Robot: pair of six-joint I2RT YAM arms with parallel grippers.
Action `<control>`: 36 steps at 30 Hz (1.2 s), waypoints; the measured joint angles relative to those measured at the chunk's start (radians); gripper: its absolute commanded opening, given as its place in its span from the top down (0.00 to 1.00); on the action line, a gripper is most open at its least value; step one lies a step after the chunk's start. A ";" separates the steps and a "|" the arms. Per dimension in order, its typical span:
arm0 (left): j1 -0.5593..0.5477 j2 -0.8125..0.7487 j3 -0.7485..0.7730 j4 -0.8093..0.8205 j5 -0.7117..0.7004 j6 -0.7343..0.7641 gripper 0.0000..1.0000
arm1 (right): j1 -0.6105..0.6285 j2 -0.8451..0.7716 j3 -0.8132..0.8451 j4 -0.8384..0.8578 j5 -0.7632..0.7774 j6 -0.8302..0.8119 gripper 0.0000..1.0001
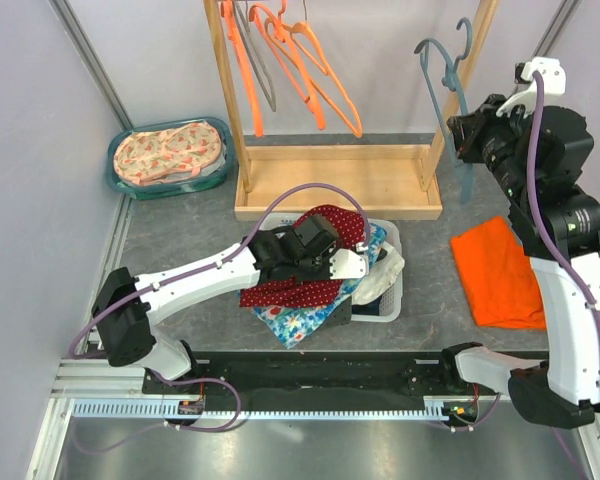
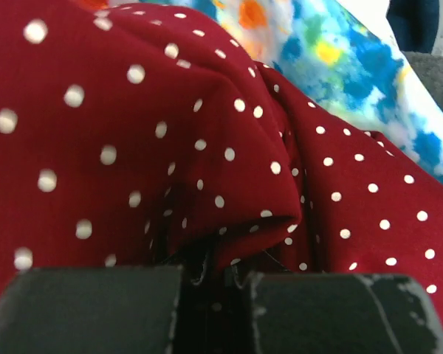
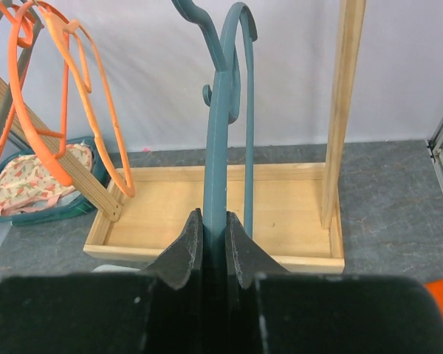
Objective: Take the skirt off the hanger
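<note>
Left wrist view is filled almost edge to edge with the red dotted skirt (image 2: 207, 147), so its hem, waistband and full outline are cut off. The left gripper (image 2: 210, 295) has its fingers (image 2: 96, 310) pressed together on a puckered fold of that cloth. From the top external camera the skirt (image 1: 300, 293) lies crumpled on a pile in the white basket (image 1: 385, 300), over a blue floral cloth (image 1: 300, 322). Its long axis runs from far right to near left, and the left gripper (image 1: 365, 265) and its wrist hide the middle of it. The skirt is well apart from the teal hanger (image 1: 442, 65), which is off to the right beside the wooden rack (image 1: 335, 185). The right gripper (image 3: 213, 251) clamps the hanger (image 3: 215, 147) narrowly between its fingers (image 3: 181, 251). The hanger stands upright with its hook end up, and the top of the frame crops it. Two teal hooks show there, and whether they belong to one hanger cannot be told. An orange cloth (image 1: 495, 270) lies flat on the tabletop (image 1: 180, 235), partly behind the right arm.
</note>
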 measured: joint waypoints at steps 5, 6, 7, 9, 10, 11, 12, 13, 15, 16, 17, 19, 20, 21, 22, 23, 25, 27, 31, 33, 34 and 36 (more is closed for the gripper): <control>0.000 -0.021 -0.048 0.034 0.006 0.003 0.66 | 0.000 0.072 0.058 0.006 -0.002 0.009 1.00; 0.000 -0.020 -0.064 0.042 0.005 0.006 0.53 | 0.000 0.091 0.072 0.008 -0.006 0.012 1.00; 0.000 -0.019 -0.077 0.048 0.005 0.009 0.30 | 0.000 0.112 0.091 0.010 -0.011 0.014 1.00; -0.001 -0.015 -0.109 0.064 -0.008 0.021 0.01 | 0.000 0.163 0.137 0.011 -0.020 0.015 1.00; 0.000 -0.011 -0.126 0.087 -0.024 0.019 0.00 | 0.000 0.195 0.171 0.011 -0.026 0.015 1.00; 0.000 -0.010 -0.140 0.109 -0.042 0.022 0.00 | 0.000 0.227 0.203 0.016 -0.032 0.015 1.00; 0.000 -0.009 -0.153 0.132 -0.049 0.021 0.00 | 0.000 0.256 0.233 0.021 -0.038 0.014 1.00; 0.000 -0.010 -0.164 0.151 -0.056 0.021 0.00 | 0.000 0.277 0.249 0.028 -0.042 0.012 1.00; 0.000 -0.011 -0.178 0.173 -0.064 0.020 0.00 | 0.000 0.315 0.272 0.033 -0.044 0.010 1.00; -0.001 -0.012 -0.184 0.183 -0.066 0.020 0.00 | 0.000 0.329 0.277 0.033 -0.044 0.007 1.00; -0.001 -0.012 -0.187 0.189 -0.068 0.020 0.00 | 0.000 0.340 0.278 0.032 -0.044 0.004 1.00; -0.001 -0.012 -0.196 0.203 -0.072 0.020 0.00 | 0.000 0.359 0.284 0.032 -0.043 -0.002 1.00; -0.001 -0.011 -0.198 0.207 -0.074 0.020 0.00 | 0.000 0.370 0.291 0.030 -0.043 -0.005 1.00; -0.002 -0.011 -0.199 0.209 -0.080 0.020 0.00 | 0.000 0.383 0.304 0.032 -0.043 -0.008 1.00; -0.003 -0.011 -0.199 0.209 -0.084 0.020 0.00 | 0.000 0.391 0.313 0.033 -0.044 -0.009 1.00; -0.005 -0.013 -0.199 0.209 -0.090 0.020 0.00 | 0.000 0.401 0.324 0.033 -0.046 -0.010 1.00; -0.005 -0.021 -0.198 0.205 -0.092 0.020 0.00 | 0.000 0.419 0.348 0.036 -0.050 -0.011 1.00; 0.000 -0.033 -0.188 0.182 -0.082 0.020 0.00 | 0.000 0.436 0.371 0.040 -0.051 -0.013 1.00; 0.023 -0.063 -0.095 0.053 -0.023 0.011 0.00 | 0.000 0.468 0.412 0.053 -0.056 -0.016 1.00; 0.029 -0.084 -0.035 -0.006 -0.005 0.003 0.00 | 0.000 0.487 0.436 0.057 -0.060 -0.015 1.00; 0.029 -0.093 -0.005 -0.026 0.005 0.001 0.00 | 0.000 0.497 0.448 0.059 -0.063 -0.015 1.00; 0.028 -0.111 0.054 -0.056 0.014 0.000 0.00 | 0.000 0.520 0.475 0.064 -0.072 -0.014 1.00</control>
